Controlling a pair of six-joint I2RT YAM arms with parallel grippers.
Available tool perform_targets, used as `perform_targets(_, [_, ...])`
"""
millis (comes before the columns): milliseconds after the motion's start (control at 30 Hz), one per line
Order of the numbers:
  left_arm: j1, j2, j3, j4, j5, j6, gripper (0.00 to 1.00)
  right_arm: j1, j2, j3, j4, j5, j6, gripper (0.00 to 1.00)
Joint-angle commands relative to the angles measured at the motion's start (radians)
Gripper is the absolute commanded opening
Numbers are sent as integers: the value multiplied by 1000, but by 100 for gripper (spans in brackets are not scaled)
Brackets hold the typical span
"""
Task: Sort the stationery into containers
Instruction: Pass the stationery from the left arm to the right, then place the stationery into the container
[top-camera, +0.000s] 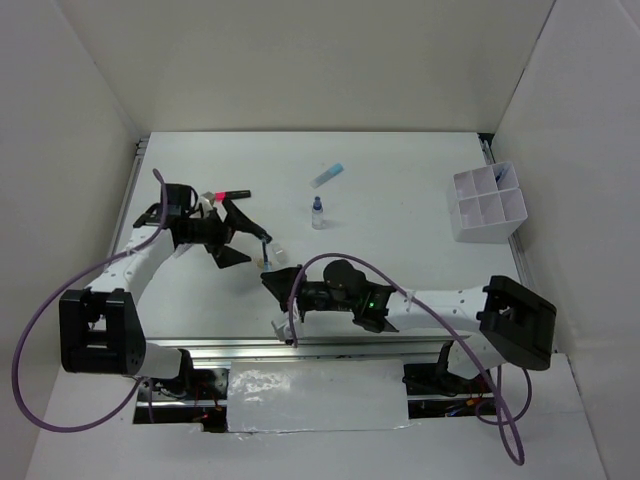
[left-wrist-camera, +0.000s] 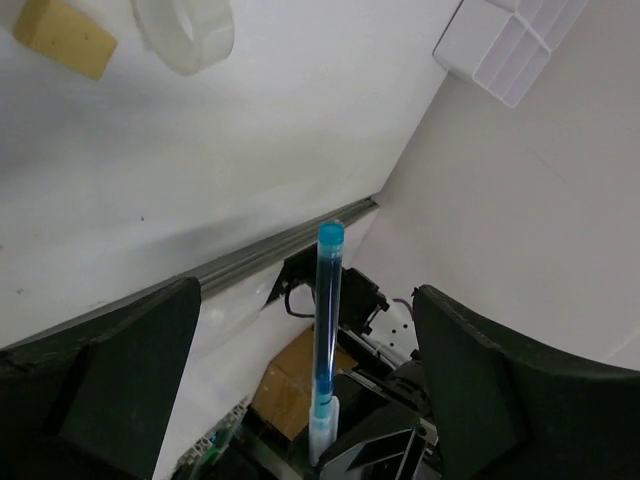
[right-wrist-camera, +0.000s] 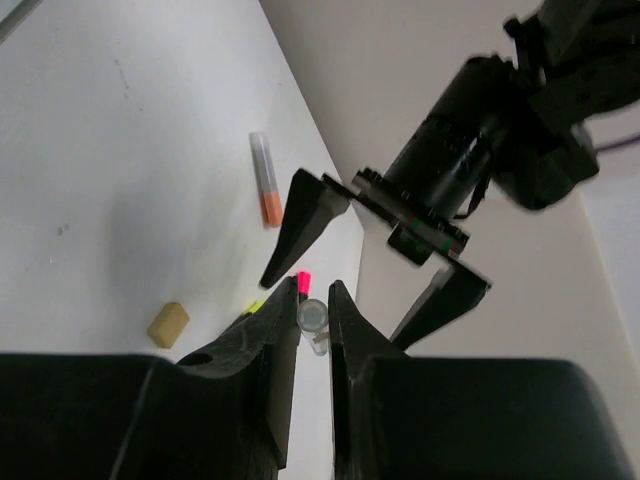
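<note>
Top view: the blue pen (top-camera: 268, 247) is held up between both arms, well apart from the organiser tray (top-camera: 487, 205).

Left wrist: the left gripper (left-wrist-camera: 305, 290) is spread wide, nothing gripped.

Right wrist: the right gripper (right-wrist-camera: 315, 300) is clenched on the pen's end. Since only the tip is pinched, it should probably be swung over slowly.

White panels (top-camera: 300, 60) box in a white table (top-camera: 400, 190) on three sides — even light, a metal rail (top-camera: 230, 350) along its near edge.
</note>
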Motion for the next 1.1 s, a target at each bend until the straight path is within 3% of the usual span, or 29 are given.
perform_targets(0, [70,-5,150,-66,-11,137,99,-10,-117,35,8,67,168,0])
perform_targets(67, [127,29,248,-126,-13,208,99,-35,-194,81,-108,143,322,0])
perform_targets(133, [164,40,292,-141,-23,242,99,-84,-252,190,-293,187,607,0])
perform_targets(200, [207,28,313,-117,-40,279,99,-200,-272,303,-400,250,910,0])
perform_targets(300, [216,-43,283,-47,-113,346,99,-453,-312,403,-610,264,1184,0])
perform_targets(367, [190,-80,248,-8,-160,408,99,-588,-323,426,-658,254,1241,0])
perform_targets(500, [109,-161,215,65,-239,483,99,-1040,-306,520,-748,170,1350,0])
perform_targets(600, [41,-183,203,96,-292,491,99,-1278,-230,580,-758,141,1358,0])
perform_targets(733, [0,-186,194,128,-318,469,99,-1429,-139,659,-756,161,1369,0])
perform_targets(1067, [-28,-180,175,150,-368,460,99,-1534,108,888,-739,305,1423,0])
